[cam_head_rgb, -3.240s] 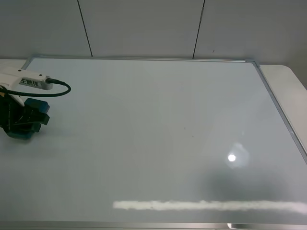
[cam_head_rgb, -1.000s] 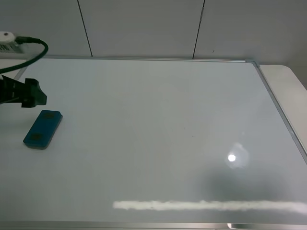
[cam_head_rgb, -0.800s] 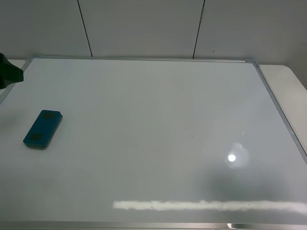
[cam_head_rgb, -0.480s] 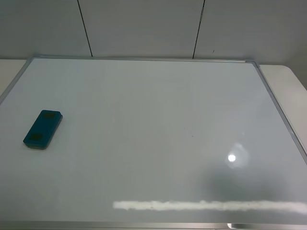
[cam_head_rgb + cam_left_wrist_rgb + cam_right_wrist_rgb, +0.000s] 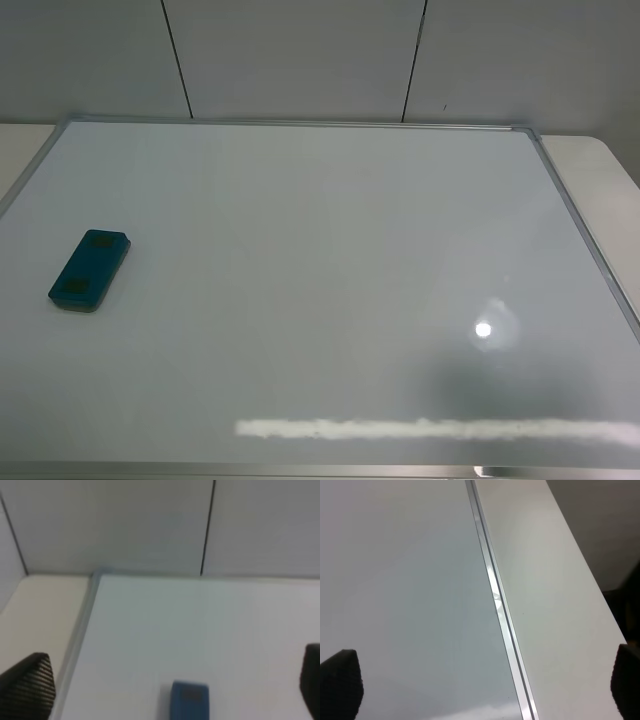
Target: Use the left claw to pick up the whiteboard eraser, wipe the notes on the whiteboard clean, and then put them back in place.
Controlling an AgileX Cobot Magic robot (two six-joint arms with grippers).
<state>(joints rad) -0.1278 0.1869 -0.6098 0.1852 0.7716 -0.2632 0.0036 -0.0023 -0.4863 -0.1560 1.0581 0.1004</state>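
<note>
judging by how things lie, the job looks all but finished, so the one thing left to do well is to keep the left hand (image 5: 165,685) clear and released, its two fingers (image 5: 27,685) spread wide apart with nothing between them. the whiteboard eraser (image 5: 89,270) lies flat on the whiteboard (image 5: 330,250) near its left edge, apart from that hand, which hangs over it on the near side; no notes show on the board.

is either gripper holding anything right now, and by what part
Nothing is held. The whiteboard eraser lies free on the whiteboard; both wrist views show open, empty jaws.
</note>
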